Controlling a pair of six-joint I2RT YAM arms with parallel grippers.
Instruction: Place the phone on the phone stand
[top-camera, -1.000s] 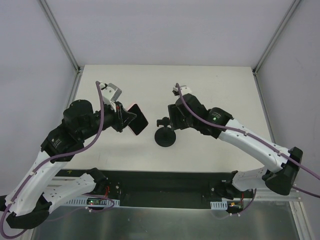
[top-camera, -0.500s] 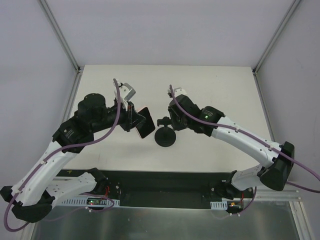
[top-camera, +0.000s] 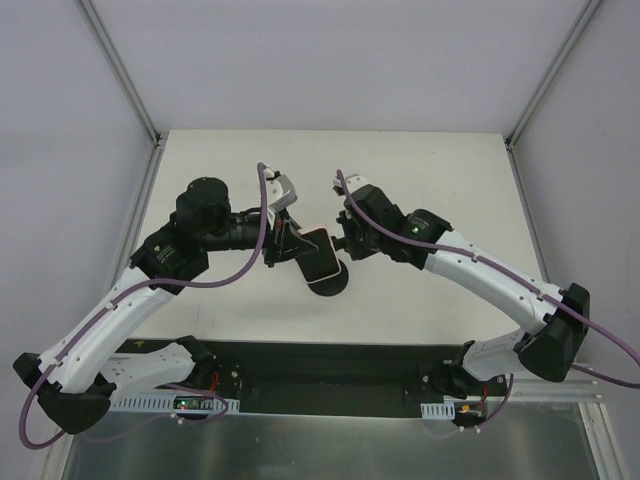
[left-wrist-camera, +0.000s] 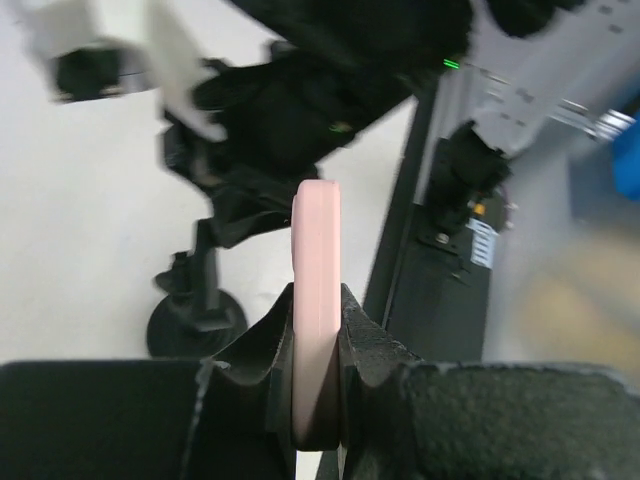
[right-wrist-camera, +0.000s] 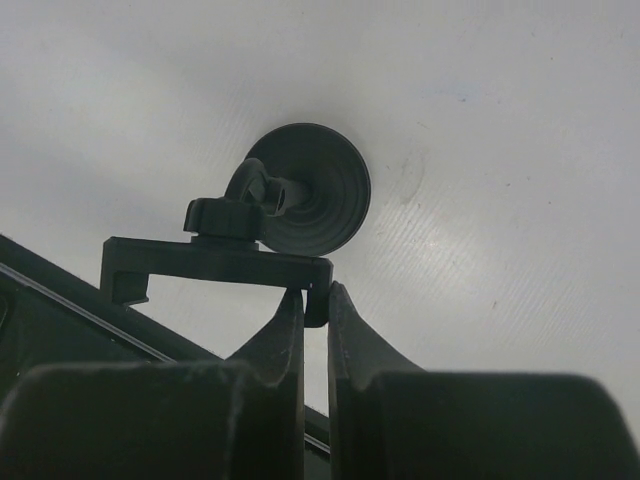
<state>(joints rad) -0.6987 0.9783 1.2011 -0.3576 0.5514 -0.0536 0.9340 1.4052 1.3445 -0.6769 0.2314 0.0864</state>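
Note:
The phone (top-camera: 320, 257), black screen with a pink case, is held in my left gripper (top-camera: 292, 246), just above and left of the phone stand's round base (top-camera: 336, 285). In the left wrist view the pink edge of the phone (left-wrist-camera: 316, 240) stands upright between the shut fingers of my left gripper (left-wrist-camera: 316, 312), and the stand (left-wrist-camera: 196, 312) sits lower left on the table. My right gripper (top-camera: 343, 238) is at the stand's top. In the right wrist view my right gripper (right-wrist-camera: 316, 297) is shut on the end tab of the stand's clamp holder (right-wrist-camera: 215, 260), with the disc base (right-wrist-camera: 318, 190) behind it.
The white table (top-camera: 440, 170) stretches behind and to both sides of the stand. A black rail (top-camera: 320, 375) with the arm bases runs along the near edge. Metal frame posts stand at the back corners.
My left arm has swung right with the phone, from well left of the stand to right over it. My right gripper has stayed at the stand's holder.

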